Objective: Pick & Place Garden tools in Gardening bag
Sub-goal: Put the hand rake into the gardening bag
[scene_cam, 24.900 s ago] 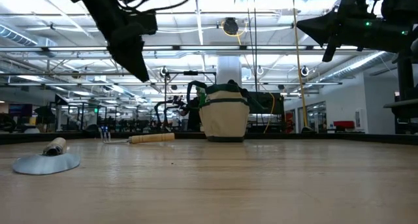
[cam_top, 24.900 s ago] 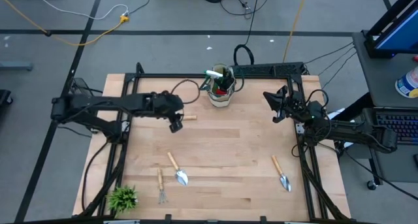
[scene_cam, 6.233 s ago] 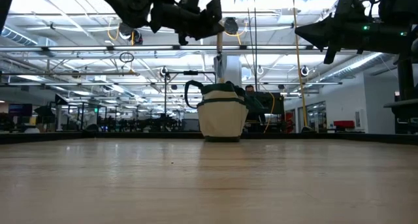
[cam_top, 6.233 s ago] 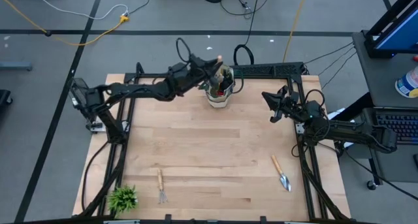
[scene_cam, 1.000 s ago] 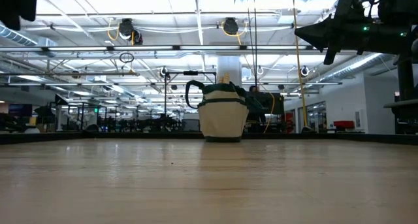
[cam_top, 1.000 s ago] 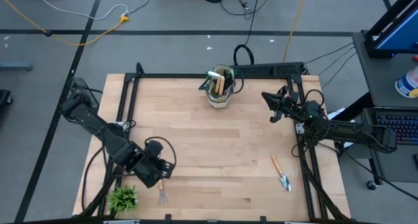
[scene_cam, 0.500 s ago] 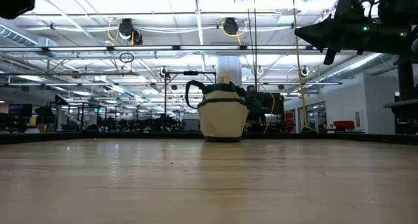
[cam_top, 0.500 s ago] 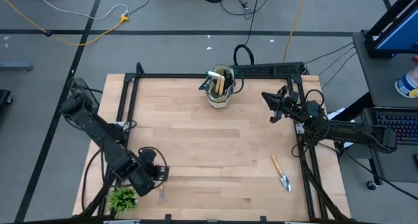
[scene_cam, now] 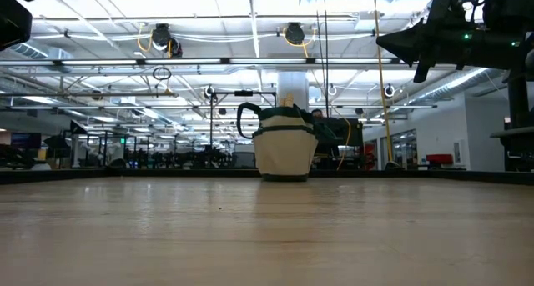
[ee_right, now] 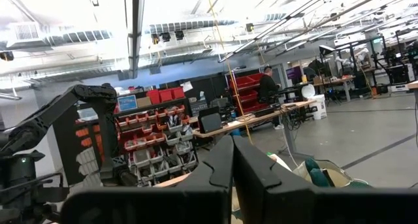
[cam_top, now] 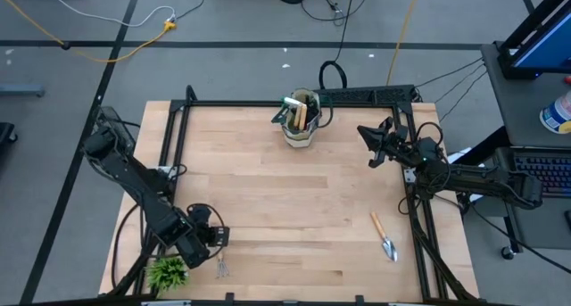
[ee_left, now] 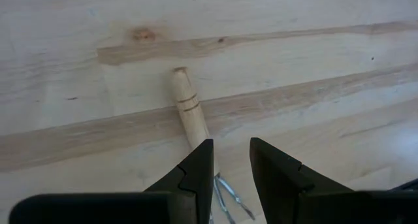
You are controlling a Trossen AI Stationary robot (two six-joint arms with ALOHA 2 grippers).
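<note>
Bag: beige fabric gardening bag [cam_top: 301, 126], far counter edge, tools already inside.
Left: wooden-handled rake [ee_left: 189, 115] near the front-left corner, wooden-handled trowel [cam_top: 384, 236] front-right.
Left gripper [ee_left: 231, 164]: jaws parted narrowly above rake, not gripping.
Right gripper [ee_right: 232, 160]: clenched, empty, raised at the right edge.

One rake [cam_top: 220, 267], one trowel [cam_top: 384, 238], one bag [cam_top: 302, 128], probably one plant [cam_top: 167, 272].

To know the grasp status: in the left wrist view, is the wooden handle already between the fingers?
No. The left gripper is open above the rake, its handle off to one side.
</note>
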